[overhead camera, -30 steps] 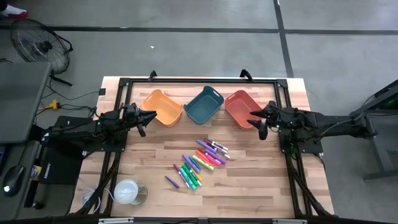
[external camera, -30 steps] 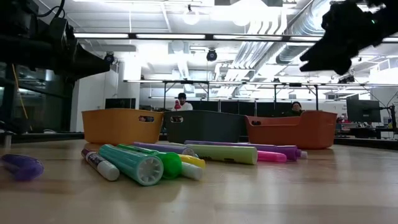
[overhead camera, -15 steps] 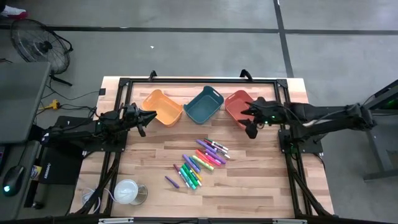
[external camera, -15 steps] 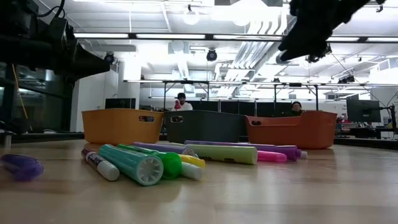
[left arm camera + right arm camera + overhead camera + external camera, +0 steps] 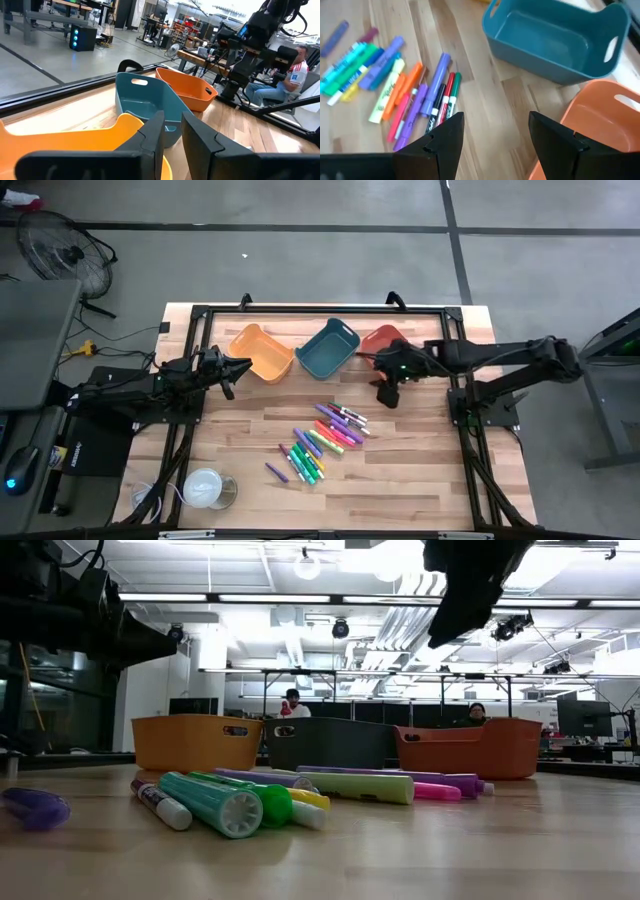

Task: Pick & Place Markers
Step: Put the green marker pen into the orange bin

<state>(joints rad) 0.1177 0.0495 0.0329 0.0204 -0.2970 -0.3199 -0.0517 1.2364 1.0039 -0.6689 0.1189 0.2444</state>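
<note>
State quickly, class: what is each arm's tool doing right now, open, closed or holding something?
Left tool: fingers slightly apart, holding nothing, near the yellow-orange plastic bin.
Right tool: open, empty, above the wooden table beside the pile of bright markers.

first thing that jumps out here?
The bright heap of markers at the table's middle, all still loose on the wood. Behind it stand three bins in a row: yellow-orange bin, blue bin, red-orange bin. The right gripper, fingers open, reaches out in front of the red-orange bin toward the heap, while the left gripper waits by the yellow-orange bin.
</note>
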